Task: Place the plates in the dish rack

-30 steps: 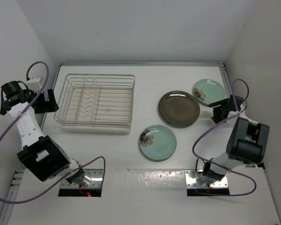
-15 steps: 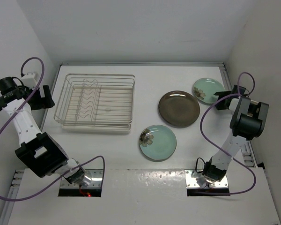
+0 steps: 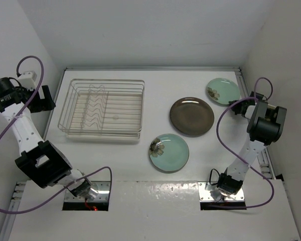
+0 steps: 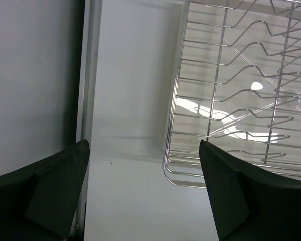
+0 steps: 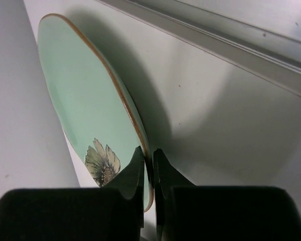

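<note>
Clamping shut on the rim of the far mint-green plate [image 5: 80,115] is what the right gripper [image 5: 148,160] is finishing right now. A second ago it was hanging open beside it, and the plate is now sitting a bit further back on the desk [image 3: 155,100]. So I'm guessing the first pickup is starting, with the brown plate [image 3: 191,116] and near mint-green plate [image 3: 169,152] lying flat and the dish rack [image 3: 108,81] holding nothing. The left gripper [image 4: 143,165] is hanging wide open, empty, by the rack's left edge. From above the pinch is looking too small to make out, and I'm not seeing whether the plate is leaving the desk.
</note>
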You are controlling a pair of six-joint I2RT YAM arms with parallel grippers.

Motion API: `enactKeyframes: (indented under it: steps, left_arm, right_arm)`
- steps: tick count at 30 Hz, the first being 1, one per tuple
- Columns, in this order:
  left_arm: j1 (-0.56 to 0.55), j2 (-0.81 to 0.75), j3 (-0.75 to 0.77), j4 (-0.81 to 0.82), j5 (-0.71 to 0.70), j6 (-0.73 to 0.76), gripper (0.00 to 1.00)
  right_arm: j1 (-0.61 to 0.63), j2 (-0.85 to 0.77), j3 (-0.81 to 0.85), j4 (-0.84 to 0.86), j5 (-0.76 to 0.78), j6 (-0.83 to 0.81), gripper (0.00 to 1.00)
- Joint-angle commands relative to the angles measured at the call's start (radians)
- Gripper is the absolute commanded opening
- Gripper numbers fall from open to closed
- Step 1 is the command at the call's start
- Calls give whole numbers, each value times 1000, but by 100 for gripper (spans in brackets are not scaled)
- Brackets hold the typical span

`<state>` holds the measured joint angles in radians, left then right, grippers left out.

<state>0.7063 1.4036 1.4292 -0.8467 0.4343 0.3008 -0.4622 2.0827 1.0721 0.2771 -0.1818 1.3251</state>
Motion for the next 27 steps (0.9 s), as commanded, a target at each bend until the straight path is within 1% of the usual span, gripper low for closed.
enactKeyframes:
  steps: [1,2,3,4,5,7,9,10,13,15,16,17,18,19,21,22,23,24,25,26,27]
  left_arm:
    - [9,24,53,29,40,-25,95]
    - [-4,34,62,29,40,-25,95]
    - [-14,34,72,29,50,-25,95]
    - [-14,43,73,29,50,-25,95]
    - [-28,43,83,29,50,-25,95]
    - [-40,52,94,29,63,-25,94]
    - [-53,61,105,29,73,-16,94]
    - [-63,61,105,29,89,-15,94]
    - [-96,80,128,29,101,-6,94]
    - [-131,89,142,29,110,3,90]
    - [-163,89,142,29,110,3,87]
    - [-180,89,142,29,110,12,86]
    - [-198,89,142,29,125,12,86]
    - [-243,89,142,29,139,26,86]
    - [-298,89,142,29,155,64,86]
    - [-329,98,166,29,167,78,86]
    - [-399,98,183,29,167,93,87]
    - [-437,98,201,29,179,125,89]
    - [-477,109,247,29,179,142,90]
    - [-564,109,272,29,179,156,92]
    - [-609,126,301,29,179,168,94]
  right_arm:
    - [0,-13,-11,46,-70,-90,0]
    - [10,-27,-2,37,-73,-146,0]
    - [25,-76,53,-8,-71,-214,0]
    - [36,-87,75,-28,-65,-280,0]
    - [57,-105,124,-59,-56,-312,0]
    - [94,-165,156,-107,-18,-430,0]
    - [149,-209,195,-145,31,-507,0]
    - [160,-243,198,-144,88,-518,0]
    - [188,-314,196,-105,123,-535,0]
    - [206,-323,242,-121,128,-587,0]
    - [215,-328,297,-142,145,-608,0]
    - [250,-329,327,-154,151,-662,0]
    - [260,-331,339,-174,159,-687,0]
    - [282,-338,360,-194,165,-752,0]
    - [298,-351,371,-200,156,-791,0]
    - [309,-375,361,-185,148,-857,0]
    - [336,-406,358,-173,113,-881,0]
    - [349,-441,353,-158,98,-909,0]
    - [362,-455,342,-145,79,-1003,0]
    - [388,-502,345,-142,29,-1033,0]
    - [413,-516,345,-151,10,-1088,0]
